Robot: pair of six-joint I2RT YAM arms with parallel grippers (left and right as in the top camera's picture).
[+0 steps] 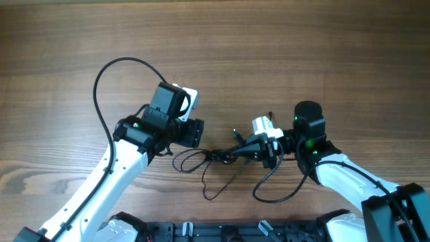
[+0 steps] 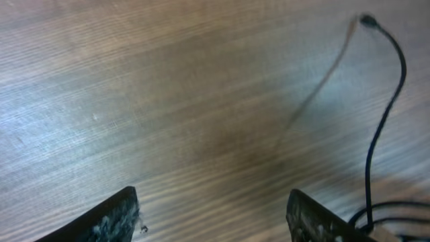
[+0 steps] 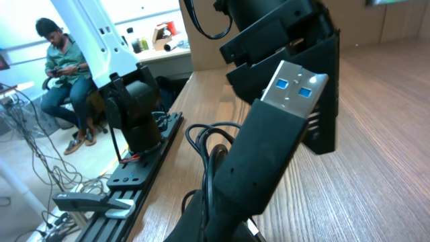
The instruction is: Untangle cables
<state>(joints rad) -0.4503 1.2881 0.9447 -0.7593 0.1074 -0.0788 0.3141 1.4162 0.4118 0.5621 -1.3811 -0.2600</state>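
The cables point(image 1: 213, 156) are thin black wires bunched in the air between my two grippers, with loose loops trailing toward the front edge point(image 1: 216, 183). My right gripper point(image 1: 250, 150) is shut on a black USB plug with a silver tip point(image 3: 279, 124), which it holds lifted off the table; wire loops point(image 3: 205, 138) hang beside the plug. My left gripper point(image 1: 193, 132) is open and empty just left of the bunch. Its two fingers point(image 2: 215, 212) frame bare wood in the left wrist view. One thin strand with a small plug end point(image 2: 383, 114) runs past its right finger.
The left arm's own thick black cable point(image 1: 107, 74) arcs over the table at the left. A black rail point(image 1: 222, 232) runs along the front edge. In the right wrist view a person point(image 3: 64, 74) sits beyond the table and the left gripper point(image 3: 289, 47) looms behind the plug.
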